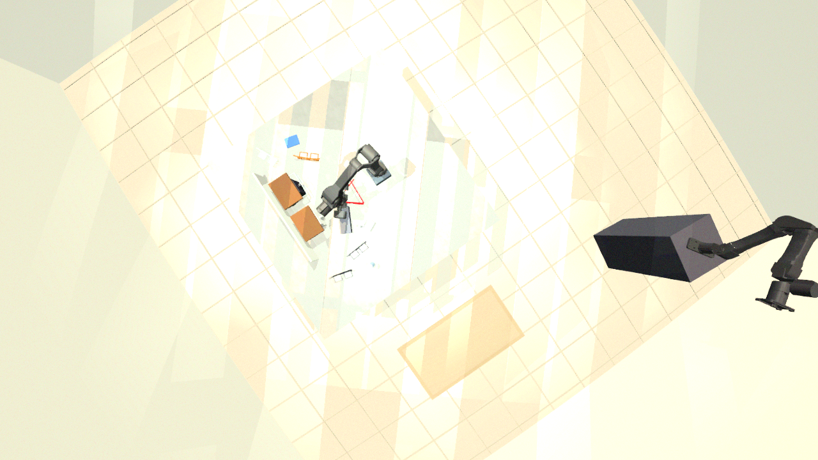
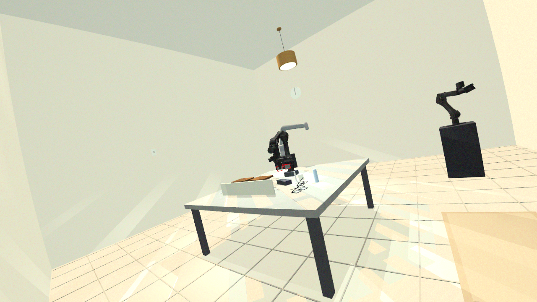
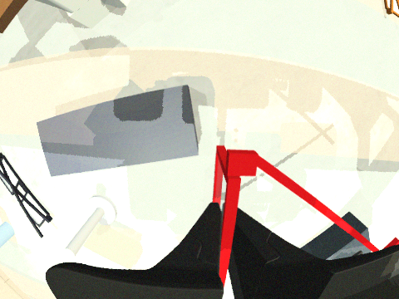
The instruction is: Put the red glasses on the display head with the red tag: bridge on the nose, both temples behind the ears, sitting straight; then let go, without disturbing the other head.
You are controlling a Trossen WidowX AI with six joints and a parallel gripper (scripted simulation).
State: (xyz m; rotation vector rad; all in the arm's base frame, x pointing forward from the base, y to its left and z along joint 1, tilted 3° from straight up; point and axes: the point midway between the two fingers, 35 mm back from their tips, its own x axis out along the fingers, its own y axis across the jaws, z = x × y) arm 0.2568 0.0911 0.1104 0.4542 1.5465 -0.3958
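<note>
Filling a tiled room's middle, the pale table (image 1: 388, 252) (image 2: 255, 211) stands beneath a lamp (image 2: 286, 60).

We're in a plain tiled room, perhaps a lab or a shop's display corner: a pale table (image 2: 259, 211) stands mid-floor, spare eyewear (image 1: 359, 250) (image 2: 299, 186) (image 3: 25, 189) lying on it, a black robot arm (image 1: 349, 174) (image 2: 278, 144) over it, another arm (image 1: 758, 235) (image 2: 448, 105) on a dark pedestal (image 1: 640, 252) (image 2: 462, 152), and a lamp (image 2: 286, 60) hanging overhead.
</note>
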